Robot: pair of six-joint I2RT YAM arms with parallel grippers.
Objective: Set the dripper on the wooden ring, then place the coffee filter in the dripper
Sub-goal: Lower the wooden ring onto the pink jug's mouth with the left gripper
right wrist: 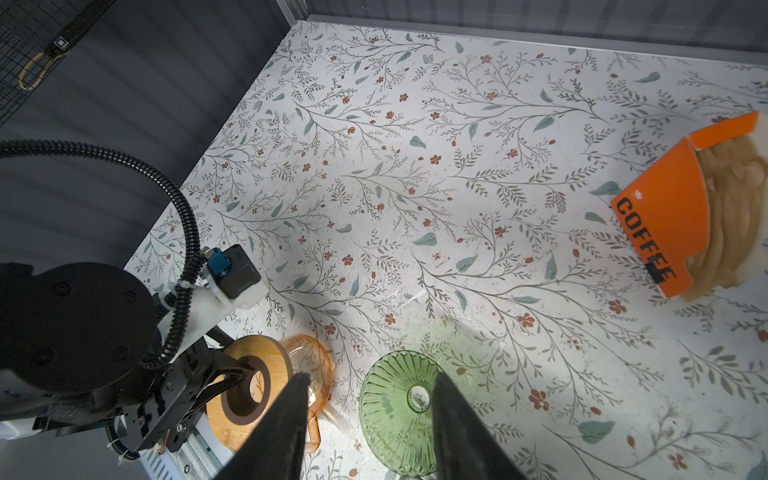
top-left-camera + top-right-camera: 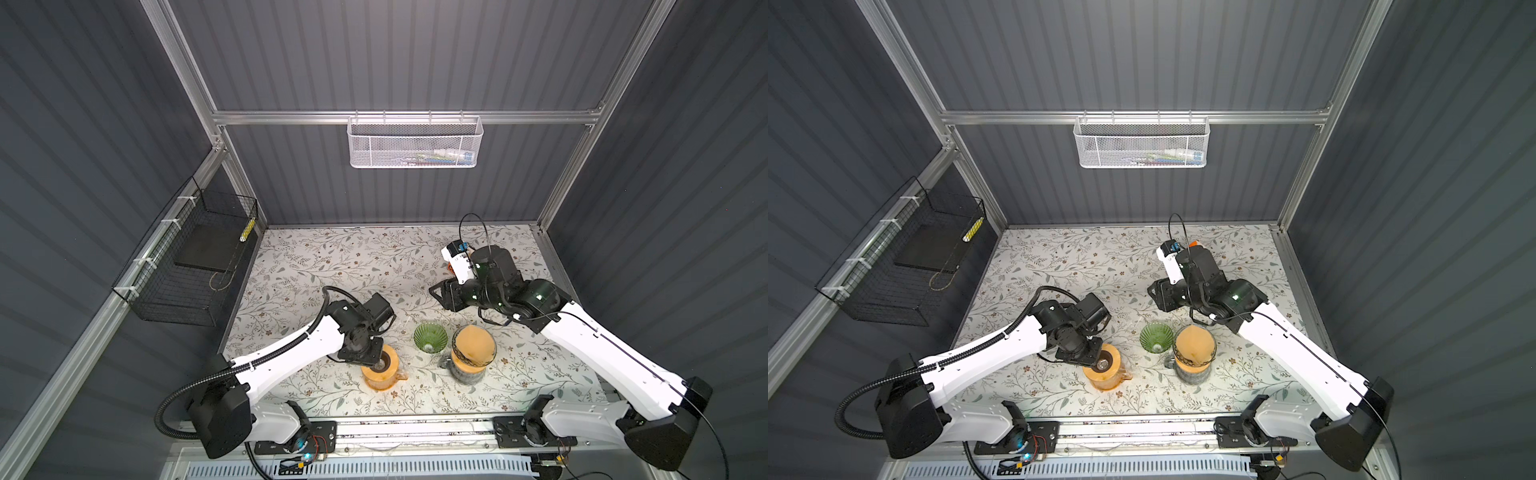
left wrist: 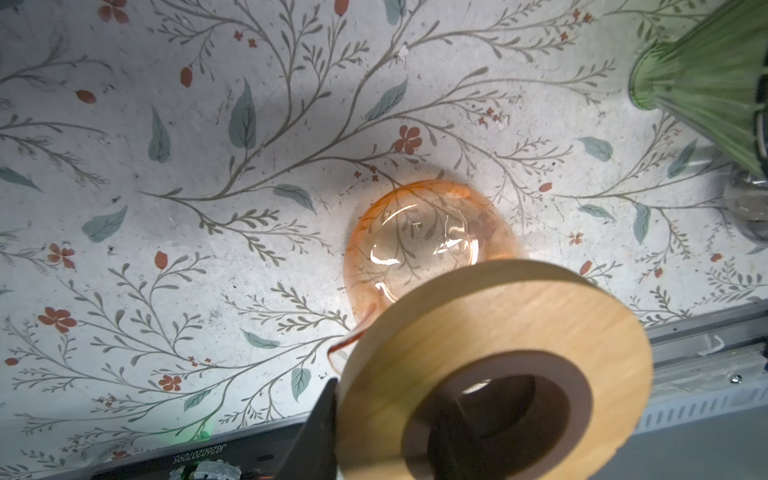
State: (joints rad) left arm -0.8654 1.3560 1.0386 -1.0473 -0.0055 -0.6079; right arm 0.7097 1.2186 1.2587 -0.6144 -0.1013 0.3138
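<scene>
Left hand [image 2: 376,363] pinches a wooden ring [image 3: 478,332] above the orange jug [image 3: 415,232]; right hand [image 1: 372,376], spread and empty, hangs near the green dripper [image 1: 390,415]; filter box [image 1: 665,216] well apart.

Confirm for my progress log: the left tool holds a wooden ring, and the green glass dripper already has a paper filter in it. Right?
No: the green glass dripper is empty; the right wrist view shows bare ribs and tablecloth through its bottom hole. The left tool does hold the wooden ring.
</scene>
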